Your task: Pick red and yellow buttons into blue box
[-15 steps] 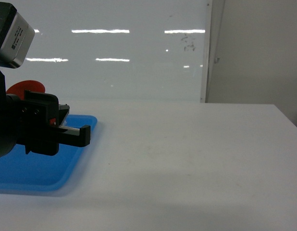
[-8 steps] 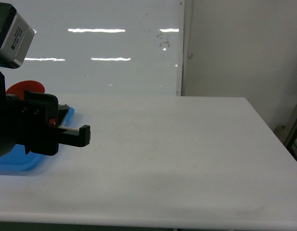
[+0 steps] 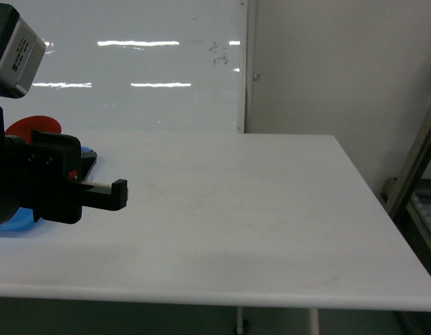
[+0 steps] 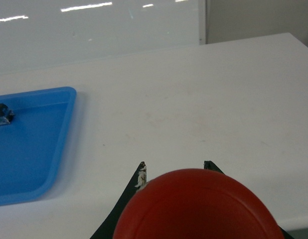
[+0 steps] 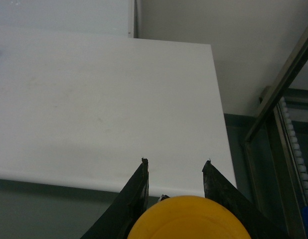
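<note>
Robot turned right: blue tray (image 4: 29, 144) slid nearly out of head view. Left hand (image 4: 175, 170) grips red button (image 4: 199, 206), right hand (image 5: 175, 167) grips yellow button (image 5: 189, 219). Blue box likely just showing at lower right edge of right wrist view.

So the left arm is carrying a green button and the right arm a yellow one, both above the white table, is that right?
Not quite. The left wrist view shows a red button between the left gripper fingers, not green. The right gripper does carry the yellow button, with the white table beyond.
</note>
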Robot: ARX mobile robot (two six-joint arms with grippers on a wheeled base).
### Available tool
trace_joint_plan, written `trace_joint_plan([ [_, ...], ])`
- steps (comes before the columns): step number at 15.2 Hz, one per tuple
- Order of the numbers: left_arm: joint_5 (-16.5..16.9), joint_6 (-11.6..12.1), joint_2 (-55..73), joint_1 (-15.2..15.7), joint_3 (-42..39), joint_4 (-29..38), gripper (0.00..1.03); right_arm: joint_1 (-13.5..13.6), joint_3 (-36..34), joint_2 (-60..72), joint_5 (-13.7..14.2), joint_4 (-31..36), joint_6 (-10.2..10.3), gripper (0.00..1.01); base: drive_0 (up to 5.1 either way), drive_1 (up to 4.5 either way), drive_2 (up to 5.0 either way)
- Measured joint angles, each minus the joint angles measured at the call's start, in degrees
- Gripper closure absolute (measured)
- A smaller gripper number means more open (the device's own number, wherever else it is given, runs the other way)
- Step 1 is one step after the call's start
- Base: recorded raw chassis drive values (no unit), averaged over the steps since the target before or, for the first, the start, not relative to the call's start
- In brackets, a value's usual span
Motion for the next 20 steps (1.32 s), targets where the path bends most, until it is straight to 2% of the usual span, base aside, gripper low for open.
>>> trace_joint_plan([
  [7, 0.0, 0.0, 0.0, 0.0, 0.0, 0.0, 0.78, 0.0, 0.1, 0.0, 0.0, 0.2, 0.0, 0.71, 4.5, -4.15, -0.1],
  [14, 0.1, 0.0, 0.0, 0.0, -0.1, -0.1, 0.78, 0.0, 0.1, 0.0, -0.2, 0.2, 0.0, 0.71, 4.9, -2.49, -2.5],
  [20, 0.0, 0.0, 0.0, 0.0, -0.1, 0.1, 0.78, 0.0, 0.1, 0.0, 0.0, 0.2, 0.0, 0.71, 4.6, -3.83, -1.0],
])
